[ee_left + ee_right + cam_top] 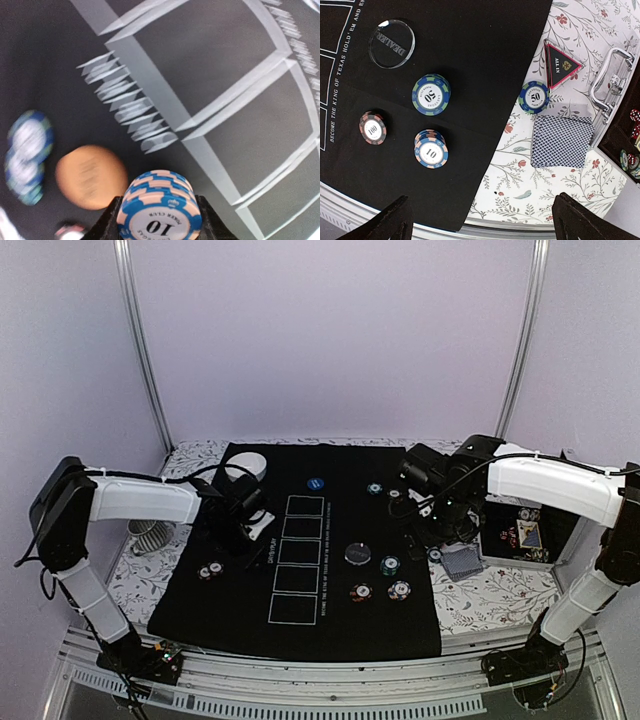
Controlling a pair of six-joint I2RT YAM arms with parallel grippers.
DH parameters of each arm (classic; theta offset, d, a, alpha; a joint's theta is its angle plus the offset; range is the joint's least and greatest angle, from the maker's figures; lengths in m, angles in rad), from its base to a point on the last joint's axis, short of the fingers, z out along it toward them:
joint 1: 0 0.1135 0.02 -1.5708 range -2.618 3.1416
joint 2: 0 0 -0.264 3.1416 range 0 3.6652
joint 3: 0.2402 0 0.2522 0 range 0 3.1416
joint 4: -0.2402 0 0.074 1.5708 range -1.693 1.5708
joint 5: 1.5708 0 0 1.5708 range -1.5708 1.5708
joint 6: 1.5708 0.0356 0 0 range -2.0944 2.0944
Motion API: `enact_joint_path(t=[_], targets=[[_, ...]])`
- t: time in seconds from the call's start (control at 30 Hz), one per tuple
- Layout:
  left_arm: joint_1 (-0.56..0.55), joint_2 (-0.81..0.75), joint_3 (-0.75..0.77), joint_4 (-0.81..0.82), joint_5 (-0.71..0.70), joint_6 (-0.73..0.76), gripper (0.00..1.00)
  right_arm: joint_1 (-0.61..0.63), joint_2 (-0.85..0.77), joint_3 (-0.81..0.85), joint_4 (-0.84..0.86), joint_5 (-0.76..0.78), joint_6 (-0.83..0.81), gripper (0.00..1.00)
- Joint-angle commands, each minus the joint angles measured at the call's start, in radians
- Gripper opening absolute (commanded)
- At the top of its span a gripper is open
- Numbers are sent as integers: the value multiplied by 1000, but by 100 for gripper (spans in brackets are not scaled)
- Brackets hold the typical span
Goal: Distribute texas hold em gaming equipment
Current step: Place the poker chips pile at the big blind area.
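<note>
- left gripper (159,201) is clamped on a blue-and-pink "10" chip stack (159,220), one finger on each side, over the left part of the black mat (330,630), just left of the row of white rectangles
- in the left wrist view an orange disc (91,176) lies on the mat near that stack, with some blue chips (27,155) further out (all pretty blurry, so I can't read them)
- right gripper (482,200) is spread wide with nothing in it, hanging over the right edge of the mat
- on the mat below it: a clear DEALER disc (392,43), a blue-green 50 stack (431,94), a dark 100 stack (372,128) and another 10 stack (431,150), all apart from each other
- off the mat on the floral cloth (520,175): a single 50 chip (534,97), an ALL IN triangle (561,65) just beside it, and a deck of cards (562,141) face down
- a blue disc (316,482) sits on the mat on the far side of the rectangles, and a white bowl (245,468) at the mat's far left corner
</note>
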Motion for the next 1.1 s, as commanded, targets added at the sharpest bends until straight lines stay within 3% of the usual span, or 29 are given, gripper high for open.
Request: enact_joint_path(t=[0.0,0.57,1.07], targets=[[103,-69,-95,-19,-15,-79,0,-17,-13,-18,16,21,-10,99],[118,-111,-139,-13,36,-167,0,-197,-163,-111,107,8,-21,99],[73,-185,-169,-61,35,-268,0,-209,-161,-126,106,2,-42,99]])
